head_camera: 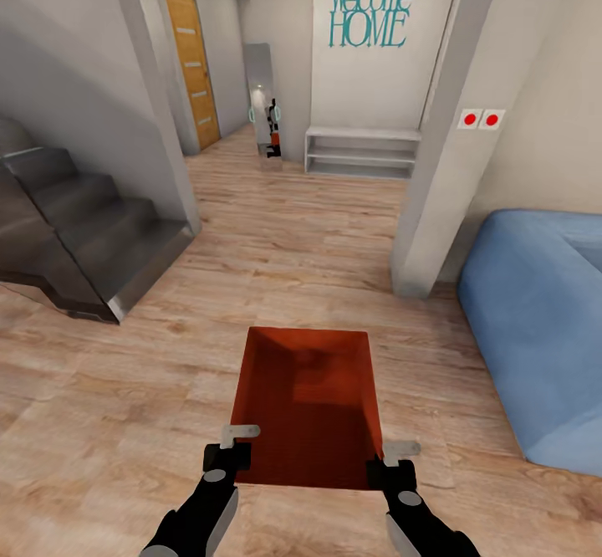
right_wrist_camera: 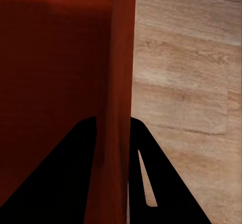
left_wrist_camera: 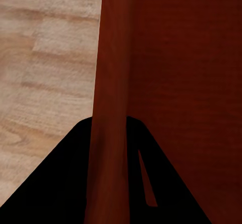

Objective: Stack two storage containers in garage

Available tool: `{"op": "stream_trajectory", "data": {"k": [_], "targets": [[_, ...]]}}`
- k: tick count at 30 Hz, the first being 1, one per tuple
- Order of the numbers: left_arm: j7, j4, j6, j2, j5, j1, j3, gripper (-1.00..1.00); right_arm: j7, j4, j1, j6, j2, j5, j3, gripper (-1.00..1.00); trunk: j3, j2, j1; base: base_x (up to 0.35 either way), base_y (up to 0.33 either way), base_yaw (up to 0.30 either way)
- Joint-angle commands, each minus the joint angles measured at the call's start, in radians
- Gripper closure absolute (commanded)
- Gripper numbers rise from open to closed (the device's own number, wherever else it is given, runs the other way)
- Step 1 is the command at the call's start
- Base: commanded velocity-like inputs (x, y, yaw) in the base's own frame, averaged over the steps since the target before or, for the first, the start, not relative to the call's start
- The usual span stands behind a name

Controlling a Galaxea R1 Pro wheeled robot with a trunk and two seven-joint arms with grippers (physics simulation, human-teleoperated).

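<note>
So you had the orange-red storage container (head_camera: 305,406) up over the wood-plank floor (head_camera: 125,390), left gripper (head_camera: 227,457) and right gripper (head_camera: 391,472) each pinching a thin side wall. It looked light but bendy, so grip both walls.

Blue sofa (head_camera: 535,331) cropped at right edge of head view; grey stairs (head_camera: 75,222) cropped at left. Container's (head_camera: 305,406) near wall partly hidden behind both grippers. Far mirror's (head_camera: 266,114) reflection too small to read.

Orange-red storage container (head_camera: 305,406) (open, lidless) held level above wood-plank floor (head_camera: 109,398).
</note>
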Motion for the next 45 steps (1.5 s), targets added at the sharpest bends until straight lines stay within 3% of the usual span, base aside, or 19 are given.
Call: {"op": "stream_trajectory", "data": {"k": [1,45], "targets": [[-0.019,0.078,0.005,0.0,0.0,0.0,-0.011,1.0,0.004,-0.006,-0.003,-0.004,-0.038,0.007,0.001,1.0,-0.001,0.0,0.001,0.337,0.0,0.0],[-0.021,0.078,0.001,0.0,0.0,0.0,-0.011,1.0,0.012,0.028,-0.003,0.012,-0.028,0.006,0.007,1.0,-0.001,0.0,0.001,0.336,0.0,0.0]]}}
